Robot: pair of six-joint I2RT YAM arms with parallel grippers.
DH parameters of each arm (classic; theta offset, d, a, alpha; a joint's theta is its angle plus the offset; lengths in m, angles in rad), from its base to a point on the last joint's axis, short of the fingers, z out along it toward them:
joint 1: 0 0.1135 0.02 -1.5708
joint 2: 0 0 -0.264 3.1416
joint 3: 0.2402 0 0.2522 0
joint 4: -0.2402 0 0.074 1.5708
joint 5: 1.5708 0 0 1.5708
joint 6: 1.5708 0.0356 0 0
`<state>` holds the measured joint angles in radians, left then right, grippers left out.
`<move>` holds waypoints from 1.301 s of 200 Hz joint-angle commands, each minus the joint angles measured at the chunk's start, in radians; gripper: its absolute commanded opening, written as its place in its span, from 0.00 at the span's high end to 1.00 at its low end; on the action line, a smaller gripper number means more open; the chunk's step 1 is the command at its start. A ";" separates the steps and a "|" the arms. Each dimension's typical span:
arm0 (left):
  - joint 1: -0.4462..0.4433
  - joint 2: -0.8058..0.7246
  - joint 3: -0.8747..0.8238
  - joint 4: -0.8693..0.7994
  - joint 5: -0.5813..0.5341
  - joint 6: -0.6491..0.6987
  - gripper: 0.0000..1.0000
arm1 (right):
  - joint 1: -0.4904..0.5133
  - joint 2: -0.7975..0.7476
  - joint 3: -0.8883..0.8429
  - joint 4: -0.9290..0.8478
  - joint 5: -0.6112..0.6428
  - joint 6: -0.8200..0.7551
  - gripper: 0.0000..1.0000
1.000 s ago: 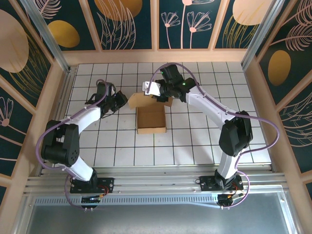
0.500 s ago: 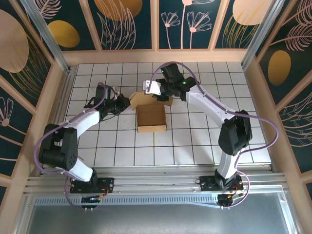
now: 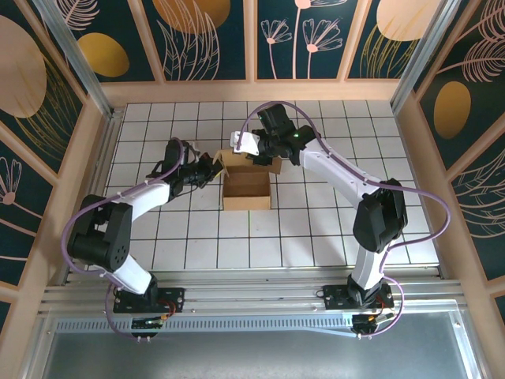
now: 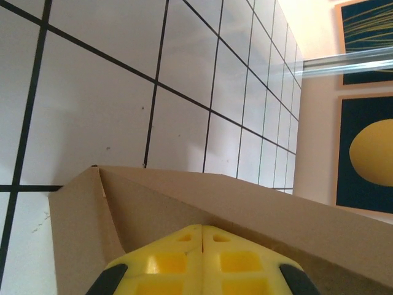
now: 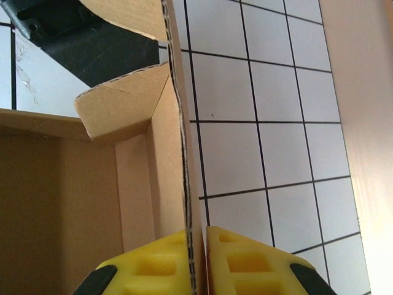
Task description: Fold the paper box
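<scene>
The paper box (image 3: 246, 192) is brown cardboard, standing open-topped near the middle of the white tiled table (image 3: 316, 229). My right gripper (image 3: 261, 160) reaches in from the right and is shut on the box's back wall. In the right wrist view the yellow fingers (image 5: 242, 261) of that gripper (image 5: 198, 235) pinch the thin cardboard edge (image 5: 179, 153), with the box's inside (image 5: 61, 203) to the left. My left gripper (image 3: 213, 167) is at the box's back left corner. Seen from the left wrist, this gripper (image 4: 202, 230) is shut with nothing in it, its tips against a cardboard panel (image 4: 276, 212).
Wooden walls (image 3: 252, 91) enclose the tiled table on three sides. A metal rail (image 3: 252, 296) carrying both arm bases runs along the near edge. Bare tiles lie in front of the box and to its right.
My left gripper has moved right, up to the box's back left corner, and the flap there now stands more upright. The right gripper has kept its grip on the back wall.
</scene>
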<state>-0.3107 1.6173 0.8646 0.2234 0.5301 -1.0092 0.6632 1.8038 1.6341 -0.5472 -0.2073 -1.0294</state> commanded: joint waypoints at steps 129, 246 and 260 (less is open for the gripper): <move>-0.044 -0.254 -0.065 -0.148 -0.198 0.195 0.85 | 0.147 -0.301 -0.494 0.494 0.235 -0.103 0.86; -0.040 -0.327 -0.138 -0.310 -0.413 0.232 0.89 | 0.237 -0.395 -0.736 0.805 0.428 -0.333 0.85; -0.024 -0.310 -0.135 -0.329 -0.412 0.213 0.88 | 0.244 -0.378 -0.718 0.783 0.448 -0.353 0.86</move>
<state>-0.3496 1.2758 0.7219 -0.0357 0.1455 -0.7647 0.8894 1.4292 0.9131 0.1585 0.1619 -1.2980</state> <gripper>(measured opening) 0.115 0.146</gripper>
